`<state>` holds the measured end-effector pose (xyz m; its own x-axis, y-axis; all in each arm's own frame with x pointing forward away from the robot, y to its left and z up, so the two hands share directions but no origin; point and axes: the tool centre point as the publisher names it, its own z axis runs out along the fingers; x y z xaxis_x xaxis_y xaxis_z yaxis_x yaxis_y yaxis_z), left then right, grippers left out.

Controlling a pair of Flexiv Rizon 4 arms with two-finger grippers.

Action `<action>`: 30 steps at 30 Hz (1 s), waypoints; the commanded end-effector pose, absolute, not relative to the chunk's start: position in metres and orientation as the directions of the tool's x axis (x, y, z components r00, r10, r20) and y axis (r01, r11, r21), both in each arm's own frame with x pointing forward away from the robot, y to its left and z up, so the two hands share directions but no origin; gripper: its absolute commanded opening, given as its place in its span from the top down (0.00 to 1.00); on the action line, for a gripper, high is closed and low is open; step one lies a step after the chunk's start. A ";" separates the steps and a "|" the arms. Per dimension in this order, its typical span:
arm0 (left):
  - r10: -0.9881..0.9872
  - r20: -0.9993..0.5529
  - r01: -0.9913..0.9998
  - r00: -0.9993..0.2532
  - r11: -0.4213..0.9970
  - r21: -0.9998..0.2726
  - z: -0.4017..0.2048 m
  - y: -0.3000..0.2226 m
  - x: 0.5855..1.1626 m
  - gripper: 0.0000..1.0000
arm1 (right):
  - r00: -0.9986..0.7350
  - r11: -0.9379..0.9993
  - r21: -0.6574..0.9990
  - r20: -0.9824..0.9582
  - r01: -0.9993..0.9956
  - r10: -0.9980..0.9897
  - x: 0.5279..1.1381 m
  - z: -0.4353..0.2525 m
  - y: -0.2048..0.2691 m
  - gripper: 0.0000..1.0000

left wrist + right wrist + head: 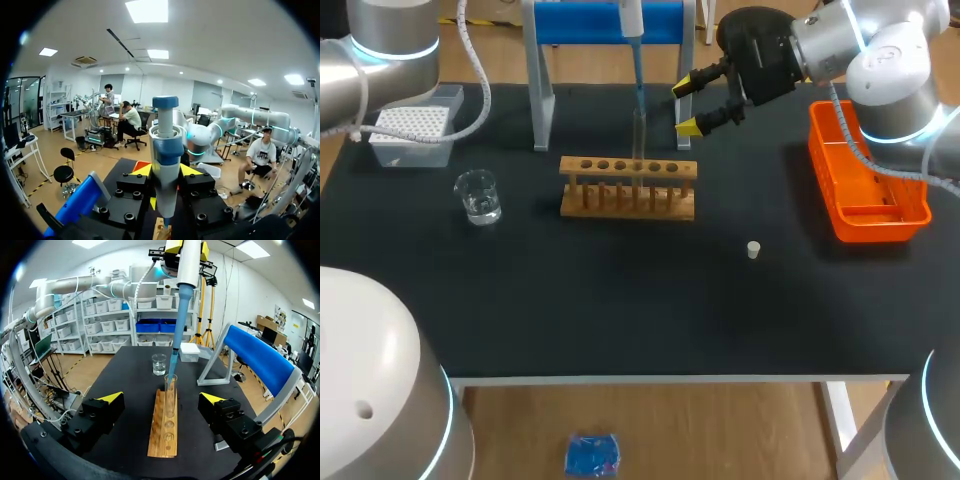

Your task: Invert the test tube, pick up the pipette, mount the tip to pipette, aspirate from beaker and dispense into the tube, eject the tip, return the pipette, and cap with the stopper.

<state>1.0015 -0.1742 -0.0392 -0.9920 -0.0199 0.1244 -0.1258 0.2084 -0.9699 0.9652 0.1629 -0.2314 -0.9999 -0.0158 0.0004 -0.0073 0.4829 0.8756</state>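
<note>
Dispensing is judged under way, the pipette (189,262) clamped in the left gripper (166,172) with its tip in the test tube (171,390), the right gripper (162,399) spread apart, ejection, return and stopper (753,249) outstanding.

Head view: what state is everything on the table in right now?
Test tube: upright in rack, uncapped.
Pipette: gripped by left gripper, tip mounted, tip end inside test tube.
Beaker: upright, clear liquid inside.
Stopper: loose on table.
Right gripper: open, empty.
</note>
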 end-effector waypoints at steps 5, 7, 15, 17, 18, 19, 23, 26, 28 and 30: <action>-0.025 0.124 -0.126 -0.992 0.216 -0.968 -0.041 -0.175 1.001 1.00 | -1.000 0.483 0.876 0.001 -0.008 -0.017 0.965 -0.231 0.162 0.00; -0.026 0.122 -0.125 -0.992 0.217 -0.968 -0.043 -0.175 1.001 1.00 | -1.000 0.483 0.876 0.001 -0.008 -0.017 0.965 -0.231 0.162 0.00; -0.034 0.110 -0.115 -0.993 0.223 -0.968 -0.049 -0.173 1.002 1.00 | -1.000 0.483 0.876 0.001 -0.008 -0.017 0.965 -0.231 0.162 0.00; -0.034 0.108 -0.113 -0.994 0.224 -0.968 -0.050 -0.173 1.002 1.00 | -1.000 0.483 0.876 0.001 -0.008 -0.017 0.965 -0.231 0.162 0.00; -0.034 0.107 -0.112 -0.994 0.226 -0.968 -0.051 -0.174 1.003 1.00 | -1.000 0.483 0.876 0.001 -0.008 -0.017 0.965 -0.231 0.162 0.00; -0.034 0.107 -0.112 -0.994 0.227 -0.968 -0.052 -0.174 1.003 1.00 | -1.000 0.483 0.876 0.001 -0.008 -0.017 0.965 -0.231 0.162 0.00; -0.036 0.099 -0.104 -0.994 0.236 -0.966 -0.053 -0.174 1.003 1.00 | -1.000 0.483 0.876 0.001 -0.008 -0.017 0.965 -0.231 0.162 0.00; -0.038 0.095 -0.101 -0.995 0.243 -0.965 -0.054 -0.173 1.003 1.00 | -1.000 0.483 0.876 0.001 -0.008 -0.017 0.965 -0.231 0.162 0.00; -0.039 0.093 -0.099 -0.995 0.245 -0.965 -0.054 -0.173 1.003 1.00 | -1.000 0.483 0.876 0.001 -0.008 -0.017 0.965 -0.231 0.162 0.00; -0.040 0.090 -0.097 -0.995 0.245 -0.965 -0.055 -0.173 1.002 1.00 | -1.000 0.483 0.876 0.001 -0.008 -0.017 0.965 -0.231 0.162 0.00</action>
